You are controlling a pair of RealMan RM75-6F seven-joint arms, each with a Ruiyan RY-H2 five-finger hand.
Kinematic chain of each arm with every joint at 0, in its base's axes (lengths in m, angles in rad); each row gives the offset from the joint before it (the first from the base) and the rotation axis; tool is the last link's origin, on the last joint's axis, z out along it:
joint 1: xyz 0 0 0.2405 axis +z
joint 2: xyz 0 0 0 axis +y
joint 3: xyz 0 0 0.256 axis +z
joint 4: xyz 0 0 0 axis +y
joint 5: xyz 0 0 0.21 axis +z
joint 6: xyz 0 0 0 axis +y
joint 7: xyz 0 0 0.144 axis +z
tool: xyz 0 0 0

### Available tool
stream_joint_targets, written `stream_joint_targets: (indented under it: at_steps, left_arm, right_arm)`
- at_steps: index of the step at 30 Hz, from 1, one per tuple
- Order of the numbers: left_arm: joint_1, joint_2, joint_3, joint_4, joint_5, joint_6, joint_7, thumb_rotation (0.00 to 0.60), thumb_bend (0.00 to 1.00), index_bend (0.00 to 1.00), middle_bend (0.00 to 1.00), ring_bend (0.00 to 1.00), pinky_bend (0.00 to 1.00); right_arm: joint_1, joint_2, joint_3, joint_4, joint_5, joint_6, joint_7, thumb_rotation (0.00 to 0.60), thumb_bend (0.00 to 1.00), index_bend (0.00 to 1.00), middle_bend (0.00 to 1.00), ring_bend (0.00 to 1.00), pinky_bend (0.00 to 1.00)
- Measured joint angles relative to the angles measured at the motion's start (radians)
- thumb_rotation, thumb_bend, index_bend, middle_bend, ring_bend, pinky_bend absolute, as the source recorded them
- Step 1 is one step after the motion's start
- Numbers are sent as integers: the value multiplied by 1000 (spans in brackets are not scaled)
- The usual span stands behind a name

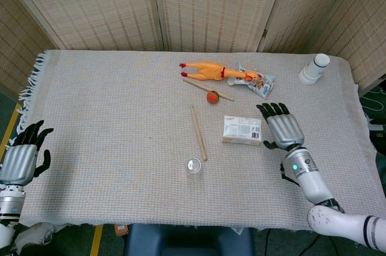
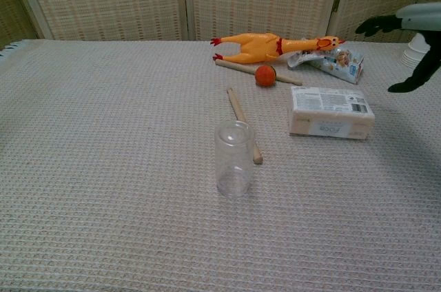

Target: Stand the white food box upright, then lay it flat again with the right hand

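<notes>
The white food box (image 1: 242,130) lay flat on its broad face on the woven table cloth (image 1: 108,117), right of centre, label side up. In the chest view the box (image 2: 331,112) showed its long side wall toward the camera and sat well apart from the table edge.

You had your right hand (image 1: 281,126) just beside the box's right end, over the cloth, fingers spread and extended toward the far side of the table, thumb pointing toward the box. It held nothing. I could not tell whether the thumb touched the box; a narrow gap appeared to remain. In the chest view only the dark fingertips and part of the right hand (image 2: 413,37) showed at the upper right corner, raised above the cloth.

Your left hand (image 1: 23,156) hung at the left edge of the table, off the cloth, fingers apart and holding nothing.

Other items noted: a clear plastic cup (image 2: 233,158) stood upright near the front centre, touching or just beside the near end of a wooden stick (image 1: 198,132). A second stick (image 1: 200,87) lay beside a small red strawberry (image 1: 212,96). A rubber chicken (image 1: 214,72) lay at the far centre, its head against a snack packet (image 1: 260,84). A stack of white paper cups (image 1: 314,69) stood at the far right corner. Woven screens (image 1: 205,2) stood behind the table.
</notes>
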Motion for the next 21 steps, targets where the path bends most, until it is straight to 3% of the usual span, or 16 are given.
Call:
stream_joint_targets:
  at_steps: [8,21]
  left_arm:
    - [8,16,-7,3,-1,7,-34,600,627,189,0,0,135]
    - [7,18,-4,-1,4,2,-37,600,626,189,0,0,135]
  right_arm:
    - [200,-261,41,201,234,-25,-73,600,195,15,39,16,0]
    - [237,-298,-7,296,325,-33,-77,600,195,57,39,16,0]
